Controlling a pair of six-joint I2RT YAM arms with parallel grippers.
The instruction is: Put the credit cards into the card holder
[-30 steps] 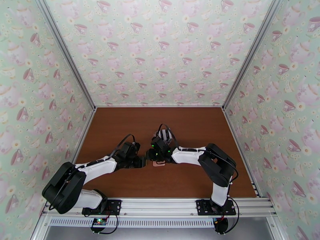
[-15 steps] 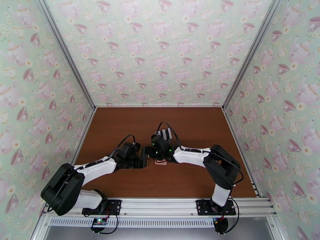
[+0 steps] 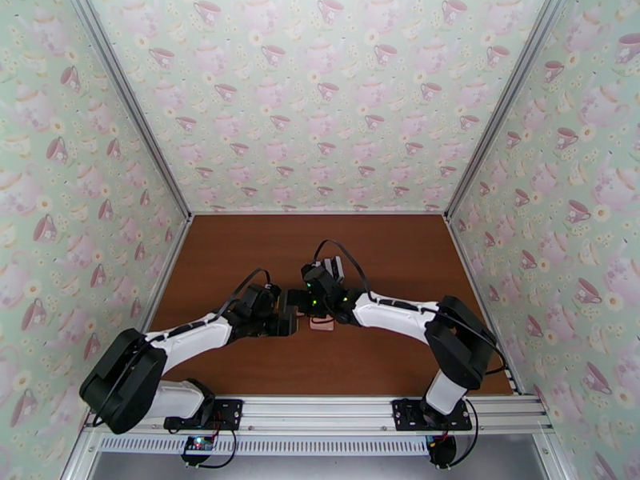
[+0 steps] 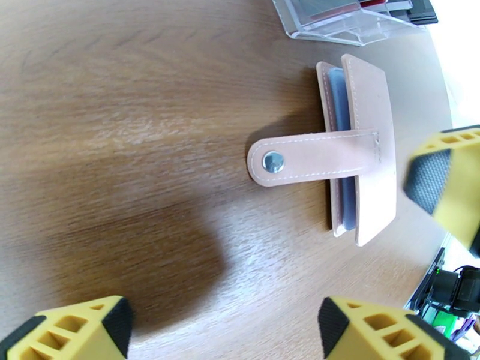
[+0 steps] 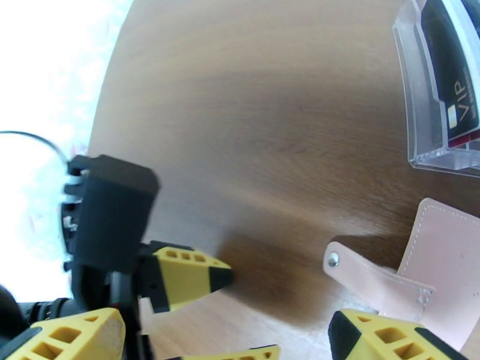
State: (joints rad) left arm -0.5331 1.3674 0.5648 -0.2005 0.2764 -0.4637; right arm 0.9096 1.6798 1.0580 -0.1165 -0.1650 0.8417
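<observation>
Both arms were in tight over the middle of the table (image 4: 120, 115), and the card holder (image 4: 372, 133) lay flat there, folded over with its snap tab (image 4: 312, 158) undone and sticking out sideways, a sliver of blue-grey lining showing between the leaves. The left gripper (image 4: 222, 331) stood with jaws spread wide and nothing between them; the right gripper (image 5: 228, 346) was spread just as wide and just as empty. The credit cards (image 5: 447, 85) sat in the clear card rack (image 4: 336, 28) just beyond the holder, so by my read the job on hand was getting that holder open and steady. To do it well, one gripper should pin the lower leaf while the other comes in low on the loose tab and peels the top leaf back; that smooth wood looked likely to let the holder slide, and with the arms this close a clash was the real risk. As for position, the holder lay ahead of the left jaws, outside their gap, the tab pointing across their line, and one right finger (image 4: 444, 181) hung just beside its far edge.
</observation>
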